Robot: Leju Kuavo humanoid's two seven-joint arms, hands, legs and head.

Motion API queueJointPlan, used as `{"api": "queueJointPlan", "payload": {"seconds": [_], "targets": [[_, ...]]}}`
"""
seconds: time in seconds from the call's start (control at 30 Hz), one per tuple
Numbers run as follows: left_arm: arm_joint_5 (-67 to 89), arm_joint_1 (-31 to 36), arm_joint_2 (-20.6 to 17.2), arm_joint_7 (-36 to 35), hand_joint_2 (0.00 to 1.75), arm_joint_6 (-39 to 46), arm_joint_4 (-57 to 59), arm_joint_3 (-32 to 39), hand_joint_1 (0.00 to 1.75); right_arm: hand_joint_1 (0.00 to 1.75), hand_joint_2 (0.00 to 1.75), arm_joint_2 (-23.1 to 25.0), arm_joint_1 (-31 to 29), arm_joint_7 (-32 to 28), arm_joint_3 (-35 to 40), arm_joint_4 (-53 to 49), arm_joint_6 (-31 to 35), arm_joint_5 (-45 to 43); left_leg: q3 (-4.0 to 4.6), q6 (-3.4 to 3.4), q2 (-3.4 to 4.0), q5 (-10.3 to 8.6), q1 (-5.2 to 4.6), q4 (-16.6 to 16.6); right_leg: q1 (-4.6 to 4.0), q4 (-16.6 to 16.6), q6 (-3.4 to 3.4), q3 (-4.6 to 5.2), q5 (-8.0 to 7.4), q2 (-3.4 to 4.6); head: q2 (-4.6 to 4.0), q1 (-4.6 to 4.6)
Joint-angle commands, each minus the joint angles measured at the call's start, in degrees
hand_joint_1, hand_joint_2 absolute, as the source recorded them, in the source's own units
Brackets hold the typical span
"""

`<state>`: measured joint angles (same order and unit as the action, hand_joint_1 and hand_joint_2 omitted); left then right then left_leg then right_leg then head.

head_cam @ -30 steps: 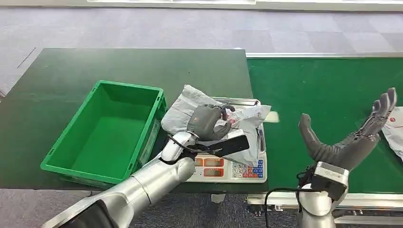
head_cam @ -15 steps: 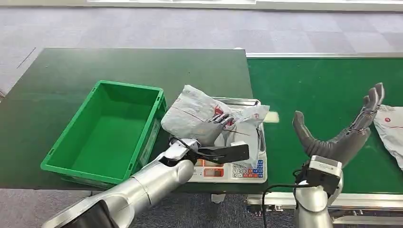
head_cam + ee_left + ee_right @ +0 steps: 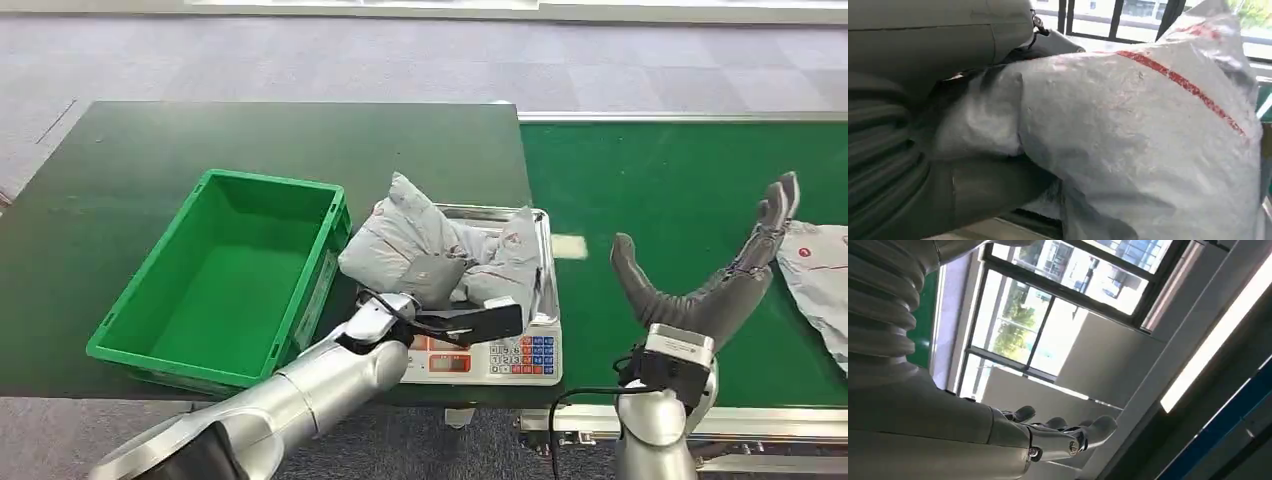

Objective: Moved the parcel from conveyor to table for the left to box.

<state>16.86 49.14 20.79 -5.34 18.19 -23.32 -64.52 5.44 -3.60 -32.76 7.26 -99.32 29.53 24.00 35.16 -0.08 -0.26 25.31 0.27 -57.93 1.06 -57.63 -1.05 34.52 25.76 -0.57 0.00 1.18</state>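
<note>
- The dark table (image 3: 200, 140) carried the green box (image 3: 225, 275), with the conveyor (image 3: 680, 170) alongside.
- A scale (image 3: 500, 350) stood just right of the box.
- The grey parcel (image 3: 430, 245) lay crumpled on the scale pan, beside the box's right wall.
- The left hand (image 3: 432, 278) gripped the parcel from below, its wrist in plain view.
- The right hand (image 3: 715, 275) hovered over the conveyor, well right of the box, fingers spread, holding nothing.
- Another parcel (image 3: 815, 275) lay beyond it.

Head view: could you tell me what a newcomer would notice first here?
The crumpled grey parcel on the scale at table centre, gripped from below by the left hand. Beside it sits a bright green crate. The right hand hovers open, palm up, over the green conveyor.
</note>
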Motion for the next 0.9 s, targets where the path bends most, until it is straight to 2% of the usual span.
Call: {"api": "queueJointPlan", "payload": {"seconds": [0.03, 0.17, 0.3, 0.37, 0.5, 0.63, 0.67, 0.8, 0.9], "targets": [[-4.6, 3.0, -0.8, 3.7, 1.75, -0.4, 1.2, 0.9, 1.75, 0.0, 1.75, -0.9, -0.6, 0.0, 0.1, 2.3, 0.5, -0.5, -0.36, -0.02, 0.18, 0.08, 0.07, 0.1, -0.08, 0.2, 0.12, -0.34, -0.01, 0.2, 0.0, 0.0], [-6.1, 4.2, -0.8, 7.5, 1.75, 4.0, 0.8, 3.8, 1.75, 0.0, 1.75, -0.8, 0.2, -0.2, -0.2, 1.4, 1.2, -0.6, -0.19, -0.02, 0.08, 0.06, 0.05, 0.0, -0.06, 0.1, 0.09, -0.18, 0.02, 0.1, 0.0, 0.0], [-5.6, 7.6, -1.3, 11.1, 1.75, 8.9, 2.7, 11.1, 1.75, 0.0, 1.75, -0.6, 1.5, 0.2, -0.6, 0.1, 1.7, -0.1, 0.0, -0.02, 0.07, 0.04, 0.04, -0.1, -0.05, 0.0, 0.07, 0.01, 0.0, 0.08, 0.0, 0.0], [-4.4, 9.2, -3.4, 12.3, 1.75, 10.0, 1.4, 15.1, 1.75, 0.0, 1.75, -0.7, 2.1, 0.4, -1.1, 0.1, 1.8, 0.2, -0.08, -0.04, 0.14, 0.08, 0.07, -0.1, -0.08, 0.0, 0.11, -0.05, 0.02, 0.16, 0.0, 0.0], [1.2, 10.4, -10.1, 13.0, 1.75, 15.5, -7.4, 27.9, 1.75, 0.0, 1.75, -1.1, 4.3, 0.9, -2.6, -0.1, 2.0, 0.8, -0.03, -0.05, 0.28, 0.05, 0.06, -0.1, -0.07, -0.1, 0.11, 0.07, -0.04, 0.3, 0.0, 0.0], [13.0, 7.2, -13.9, 11.2, 1.75, 11.8, -16.8, 42.5, 1.75, 0.0, 1.75, -2.0, 6.4, 0.4, -3.6, -1.2, 2.1, 0.2, -0.03, -0.09, 0.24, 0.0, 0.05, 0.0, -0.06, 0.0, 0.09, 0.09, -0.04, 0.32, 0.0, 0.0], [15.3, 6.5, -13.8, 11.8, 1.75, 9.8, -17.9, 45.7, 1.75, 0.0, 1.75, -2.1, 6.6, 0.2, -3.8, -1.3, 2.0, -0.2, -0.1, -0.1, 0.33, 0.02, 0.06, 0.0, -0.08, 0.0, 0.12, 0.07, -0.03, 0.4, 0.0, 0.0], [18.2, 7.1, -19.0, 10.9, 1.75, 11.7, -17.3, 54.3, 1.75, 0.0, 1.75, -4.7, 8.0, 0.1, -4.8, -1.7, 2.8, -1.9, -0.25, -0.08, 0.53, 0.08, 0.06, 0.1, -0.07, 0.0, 0.11, -0.03, -0.02, 0.54, 0.0, 0.0], [18.4, 6.7, -21.2, 13.3, 1.75, 12.5, -15.4, 59.7, 1.75, 0.0, 1.75, -5.4, 9.1, -0.3, -5.0, -1.9, 3.5, -2.8, -0.16, -0.08, 0.55, 0.04, 0.06, 0.1, -0.06, 0.0, 0.1, 0.05, -0.04, 0.57, 0.0, 0.0]]}}
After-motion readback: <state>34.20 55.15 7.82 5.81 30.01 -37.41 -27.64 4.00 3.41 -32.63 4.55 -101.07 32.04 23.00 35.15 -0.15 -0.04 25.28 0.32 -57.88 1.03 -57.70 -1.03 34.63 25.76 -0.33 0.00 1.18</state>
